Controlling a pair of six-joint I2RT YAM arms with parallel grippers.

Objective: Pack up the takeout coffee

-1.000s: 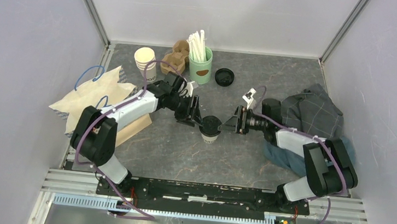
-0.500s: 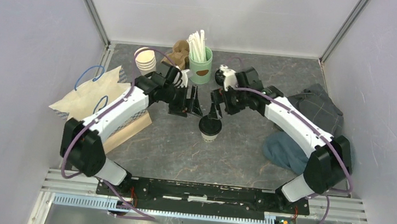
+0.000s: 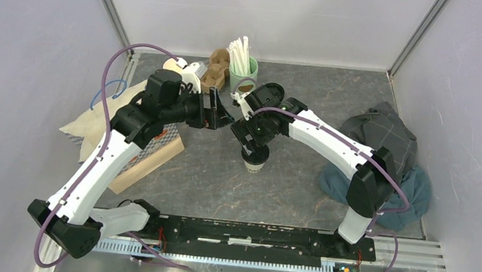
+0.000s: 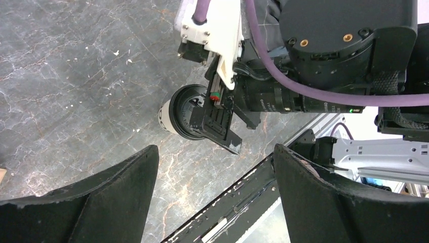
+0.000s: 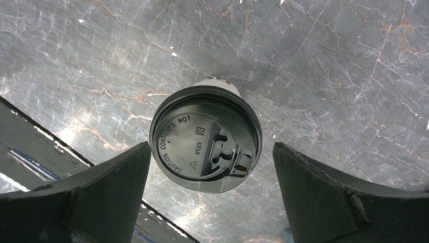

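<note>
Raised and opened since earlier, the right hand (image 3: 249, 133) is held released over the takeout coffee (image 3: 255, 161), upright on the bench (image 3: 220, 181), the left hand (image 3: 221, 116) released left of it; a regrasp for packing is judged needed.

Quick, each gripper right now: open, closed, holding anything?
Left gripper: open, holding nothing.
Right gripper: open, poised over the small white paper cup with a round black plastic lid, not gripping it.

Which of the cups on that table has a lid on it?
The small white paper cup with the round black plastic lid, standing alone mid-table under the right tool. The green cup at the back is open-topped, stuffed with white sticks.
</note>
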